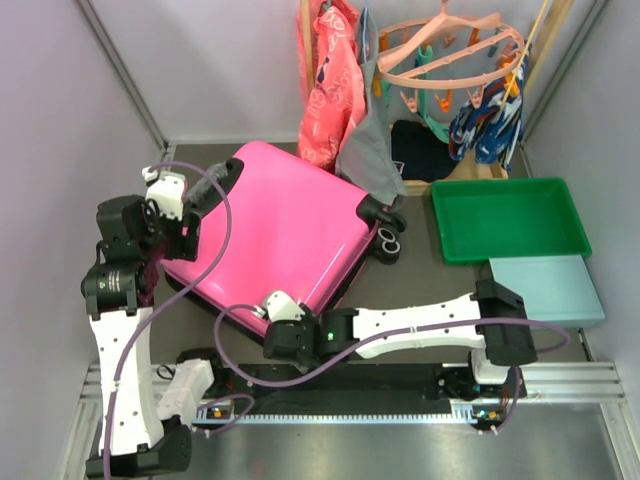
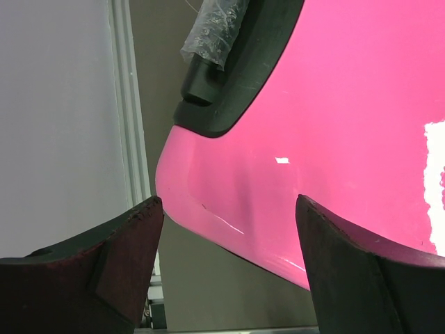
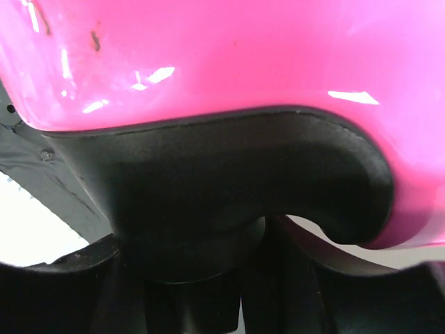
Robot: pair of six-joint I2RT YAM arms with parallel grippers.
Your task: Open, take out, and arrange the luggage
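Observation:
The luggage [image 1: 290, 225], a closed hot-pink hard-shell suitcase, lies flat and skewed on the table. My left gripper [image 1: 185, 238] is at its left edge, open, and its jaws [image 2: 229, 236] straddle a rounded pink corner [image 2: 229, 209] without touching it. A black handle mount [image 2: 236, 62] sits above. My right gripper [image 1: 268, 325] is at the near corner. In the right wrist view the pink shell [image 3: 229, 56] and a black wheel housing [image 3: 229, 174] fill the frame. That gripper [image 3: 208, 278] is shut on the black wheel stem below the housing.
A green plastic tray [image 1: 510, 220] stands at the right, with a pale teal flat box [image 1: 545, 290] in front of it. Clothes [image 1: 330, 90] and a pink peg hanger [image 1: 450, 50] hang at the back. Two black wheels [image 1: 388, 243] stick out at the luggage's right corner. White walls close both sides.

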